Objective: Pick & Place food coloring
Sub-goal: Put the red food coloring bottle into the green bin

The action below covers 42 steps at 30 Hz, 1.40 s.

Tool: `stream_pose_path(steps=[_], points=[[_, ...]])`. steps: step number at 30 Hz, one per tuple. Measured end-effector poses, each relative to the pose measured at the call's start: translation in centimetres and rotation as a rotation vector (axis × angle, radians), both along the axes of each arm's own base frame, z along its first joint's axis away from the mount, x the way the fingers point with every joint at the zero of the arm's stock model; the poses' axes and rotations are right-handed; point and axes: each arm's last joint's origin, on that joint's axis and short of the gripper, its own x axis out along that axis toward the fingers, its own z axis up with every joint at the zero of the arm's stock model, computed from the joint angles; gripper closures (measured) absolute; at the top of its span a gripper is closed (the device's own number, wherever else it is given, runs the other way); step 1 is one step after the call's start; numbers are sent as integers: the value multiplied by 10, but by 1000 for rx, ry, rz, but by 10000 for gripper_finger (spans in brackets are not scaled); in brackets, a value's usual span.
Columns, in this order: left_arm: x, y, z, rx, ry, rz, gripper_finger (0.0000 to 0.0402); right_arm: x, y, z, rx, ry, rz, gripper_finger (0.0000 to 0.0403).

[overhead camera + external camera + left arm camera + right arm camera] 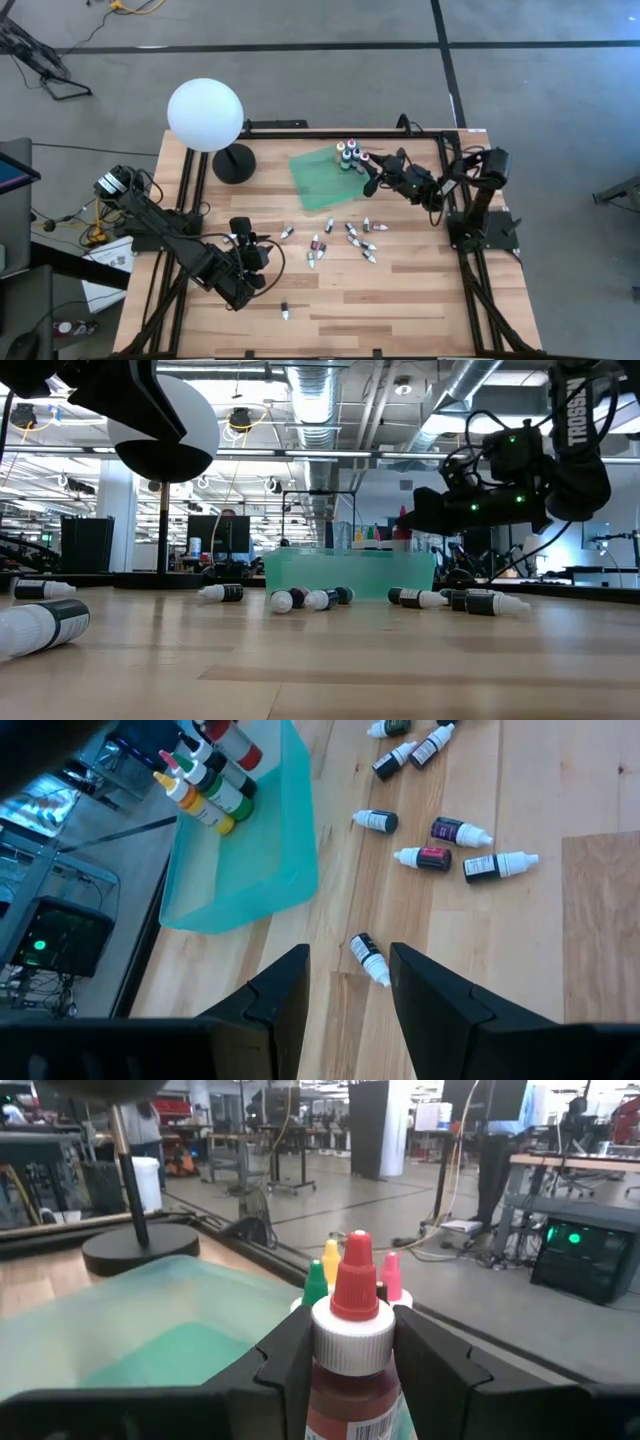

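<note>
A red-capped bottle of food coloring [350,1330] stands upright between the fingers of my right gripper [350,1370], at the far right corner of the flat green tray [318,182]. Just behind it stand green, yellow and pink-capped bottles [322,1275], seen as a cluster [350,155] from above. Several small white-tipped droppers [350,235] lie on their sides on the wood in front of the tray. My left gripper [255,243] hovers open above the table's left half, with one dropper [370,958] lying just beyond its fingertips. My right gripper pinches the red bottle by its white collar, between the two fingers. The fingers come in level from the table's right side. The bottle stays upright, cap up; the fingers and the tray wall hide its bottom.
A white globe lamp [205,115] on a black round base [233,163] stands at the far left, beside the tray. One lone dropper [285,312] lies near the front edge. Bare wood lies front right.
</note>
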Motion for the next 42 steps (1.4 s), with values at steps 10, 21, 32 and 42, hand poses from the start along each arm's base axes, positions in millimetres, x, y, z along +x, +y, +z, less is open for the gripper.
stream_pose_path(steps=[10, 21, 32, 42], points=[[0, 0, 0, 0, 0, 0, 268, 12, -7, -7, 1, 20, -7, 284], [0, 0, 0, 1, 0, 0, 268, 10, -9, -9, 9, 38, -16, 284], [0, 0, 0, 1, -1, 0, 268, 10, -9, -10, 14, 51, -42, 236], [0, 0, 0, 1, -1, 1, 268, 9, -9, -10, 13, 50, -42, 175]])
